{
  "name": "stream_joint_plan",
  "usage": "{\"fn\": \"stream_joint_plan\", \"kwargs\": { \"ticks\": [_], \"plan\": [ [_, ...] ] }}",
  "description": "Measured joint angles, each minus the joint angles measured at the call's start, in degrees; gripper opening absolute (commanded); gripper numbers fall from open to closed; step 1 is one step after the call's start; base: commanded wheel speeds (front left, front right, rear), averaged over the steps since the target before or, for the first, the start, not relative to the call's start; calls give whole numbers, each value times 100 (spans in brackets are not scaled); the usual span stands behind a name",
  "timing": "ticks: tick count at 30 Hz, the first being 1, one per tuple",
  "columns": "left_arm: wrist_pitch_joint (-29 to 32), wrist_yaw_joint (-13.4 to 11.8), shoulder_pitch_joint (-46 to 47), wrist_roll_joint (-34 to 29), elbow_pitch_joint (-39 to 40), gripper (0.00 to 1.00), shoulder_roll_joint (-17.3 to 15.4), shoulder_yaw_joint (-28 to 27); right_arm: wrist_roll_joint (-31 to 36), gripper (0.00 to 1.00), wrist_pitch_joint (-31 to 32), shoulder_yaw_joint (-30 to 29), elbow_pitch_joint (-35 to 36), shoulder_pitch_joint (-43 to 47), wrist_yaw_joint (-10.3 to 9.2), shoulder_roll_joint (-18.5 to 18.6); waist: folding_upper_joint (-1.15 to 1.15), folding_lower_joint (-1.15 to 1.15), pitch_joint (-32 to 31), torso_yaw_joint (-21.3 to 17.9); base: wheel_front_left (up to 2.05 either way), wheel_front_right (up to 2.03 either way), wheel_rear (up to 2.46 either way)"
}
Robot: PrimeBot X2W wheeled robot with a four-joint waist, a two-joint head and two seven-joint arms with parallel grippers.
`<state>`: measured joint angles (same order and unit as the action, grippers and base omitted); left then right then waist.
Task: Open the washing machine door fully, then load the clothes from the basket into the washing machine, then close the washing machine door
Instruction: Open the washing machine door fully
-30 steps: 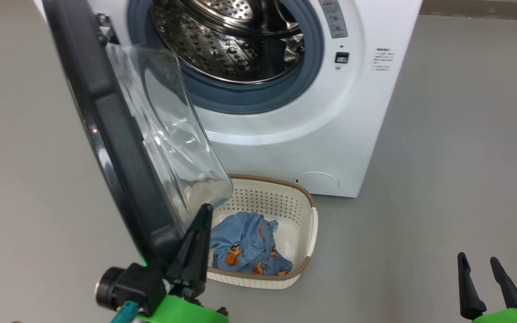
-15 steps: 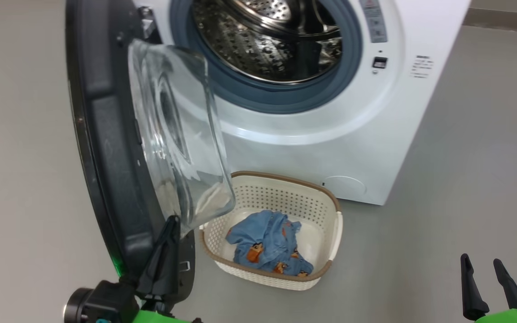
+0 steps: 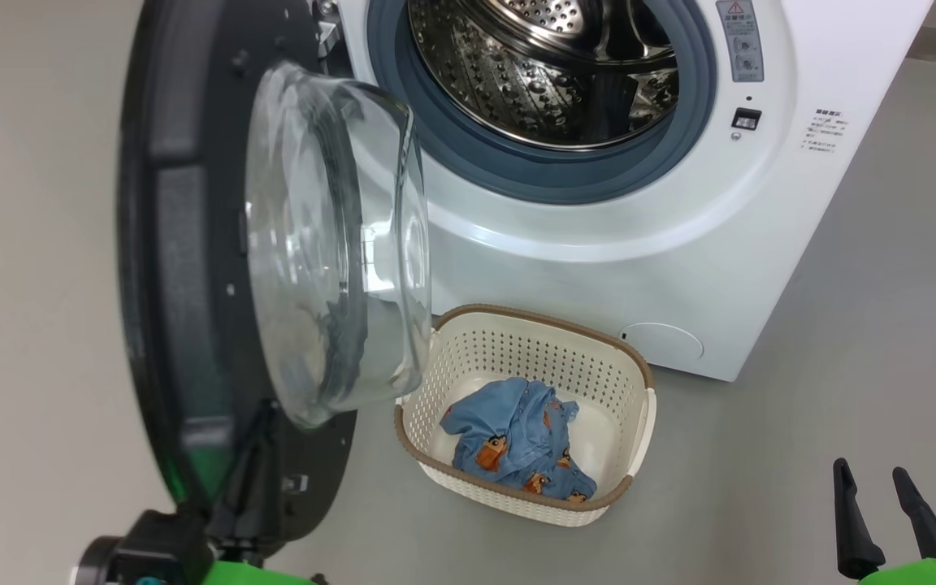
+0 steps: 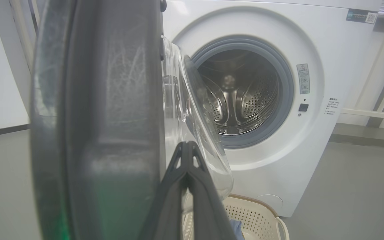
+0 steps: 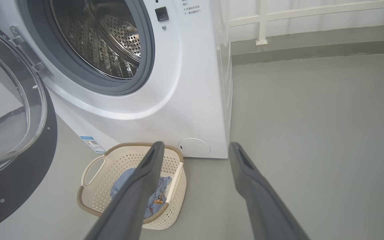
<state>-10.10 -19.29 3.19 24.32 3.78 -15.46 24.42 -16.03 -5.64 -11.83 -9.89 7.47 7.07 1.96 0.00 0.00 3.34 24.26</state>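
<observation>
Now, you have the washing machine door (image 3: 184, 284) swung out from the washing machine (image 3: 598, 268). It hangs at the left side of the machine's opening and is turned well away from the machine's front. Its clear glass bowl (image 3: 330, 244) bulges toward the right, across the front of the machine.

Your left tool (image 4: 187, 150) is narrow: its two fingers are pressed together with nothing between them. They lie along the inner side of the door, at the lower part which is farthest from the machine. Whether they really touch the dark rim, I cannot tell.

The opening of the machine shows the steel drum (image 3: 549, 73), with the grey-blue gasket (image 3: 517, 175) around it.

The basket (image 3: 541, 321) stands on the floor (image 3: 842, 325) just in front of the machine, below the opening and near the machine's base. The clothes (image 3: 517, 439) lie bunched inside the basket, on its bottom. In the head view, the lower edge of the glass bowl covers the basket's left corner.

Your right tool (image 3: 868, 470) is wide and holds nothing. It hangs over the floor, to the right of the machine's front and well apart from the basket.
</observation>
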Motion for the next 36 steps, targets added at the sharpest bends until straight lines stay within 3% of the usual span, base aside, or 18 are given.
{"fn": "stream_joint_plan", "kwargs": {
  "ticks": [12,36],
  "plan": [
    [-36,-245,-19,205,-347,0,-177,-575,0,100,0,25,7,-127,0,1,0,0,129,-23,0,0,0],
    [-352,-353,304,637,-1714,0,-501,-1800,-8,100,-5,12,-49,-165,0,3,0,0,27,-328,0,0,0]
  ]
}}
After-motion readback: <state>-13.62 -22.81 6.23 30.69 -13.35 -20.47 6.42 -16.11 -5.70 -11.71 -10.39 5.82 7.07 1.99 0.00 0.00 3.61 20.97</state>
